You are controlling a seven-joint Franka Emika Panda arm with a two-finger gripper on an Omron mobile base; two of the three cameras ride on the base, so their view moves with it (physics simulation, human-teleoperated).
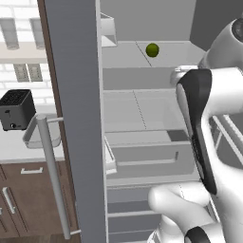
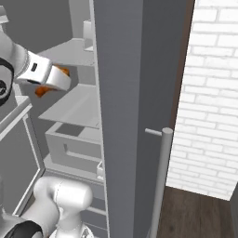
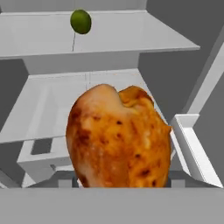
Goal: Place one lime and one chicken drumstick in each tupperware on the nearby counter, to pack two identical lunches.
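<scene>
Inside the open fridge | chicken drumstick (image 3: 119, 138) fills the hand view close up; end effector grip cannot be told | lime (image 1: 152, 50) on upper shelf (image 1: 142, 57)

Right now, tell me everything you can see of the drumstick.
The drumstick looms large in the hand view, close to the camera: a plump, rounded piece with glossy golden-orange skin, dark roasted speckles and a paler patch near its top. Its lower end runs behind the grey band, so the grip on it is hidden. Behind it lie the fridge shelves, with a lime on the upper one. In the right base view, orange bits of it peek out beside the robot's wrist, inside the open fridge.
</scene>
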